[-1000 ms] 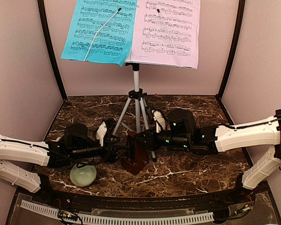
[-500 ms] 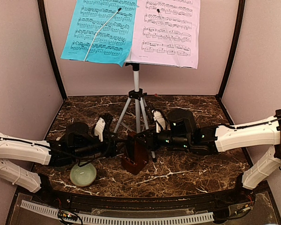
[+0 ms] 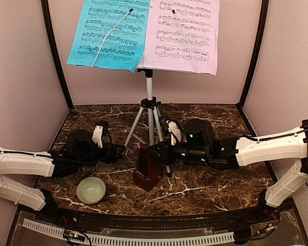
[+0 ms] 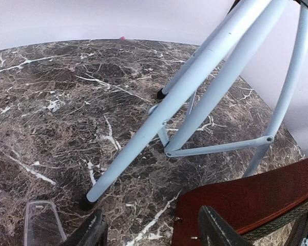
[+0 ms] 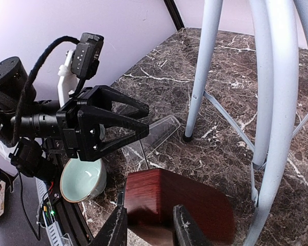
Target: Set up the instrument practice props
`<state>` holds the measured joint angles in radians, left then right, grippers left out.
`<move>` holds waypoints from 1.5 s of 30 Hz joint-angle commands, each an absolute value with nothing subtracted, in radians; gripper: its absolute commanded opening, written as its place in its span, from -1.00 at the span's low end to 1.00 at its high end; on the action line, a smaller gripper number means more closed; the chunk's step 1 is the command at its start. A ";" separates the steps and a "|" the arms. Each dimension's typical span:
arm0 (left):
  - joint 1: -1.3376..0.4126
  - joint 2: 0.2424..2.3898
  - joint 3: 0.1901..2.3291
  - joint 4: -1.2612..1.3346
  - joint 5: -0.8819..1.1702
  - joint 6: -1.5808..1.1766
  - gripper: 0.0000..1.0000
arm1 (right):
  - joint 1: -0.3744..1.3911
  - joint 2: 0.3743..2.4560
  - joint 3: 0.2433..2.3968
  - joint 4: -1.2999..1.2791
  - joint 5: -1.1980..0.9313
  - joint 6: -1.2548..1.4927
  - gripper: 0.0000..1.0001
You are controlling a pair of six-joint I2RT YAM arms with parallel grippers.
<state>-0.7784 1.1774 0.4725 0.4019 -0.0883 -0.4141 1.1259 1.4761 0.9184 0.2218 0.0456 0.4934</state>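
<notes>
The silver tripod music stand [image 3: 150, 110] stands at the back centre with a blue page [image 3: 110, 33] and a pink page [image 3: 182, 33] on its desk. The dark-red pyramid metronome [image 3: 147, 170] stands on the table in front of the tripod. My right gripper [image 3: 150, 152] is shut on the metronome's upper part [image 5: 159, 197]; its fingers [image 5: 115, 228] clamp both sides. My left gripper [image 3: 118, 150] is open and empty, left of the metronome and apart from it. In the left wrist view the metronome [image 4: 256, 197] is at the lower right, the left gripper [image 4: 151, 228] over bare table.
A pale green bowl [image 3: 91, 189] sits near the front left, below my left arm; it also shows in the right wrist view [image 5: 81, 180]. A clear plastic cover [image 5: 156, 132] lies flat between the left gripper and a tripod foot [image 5: 187, 137]. Tripod legs [image 4: 195, 87] stand close behind.
My left gripper has pulled back to the left, away from the metronome. The right gripper and the metronome have stayed in place.
</notes>
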 commanded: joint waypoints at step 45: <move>-0.516 1.035 0.518 0.195 -0.005 -0.458 0.36 | 1.132 1.378 1.000 0.151 0.080 0.411 -0.23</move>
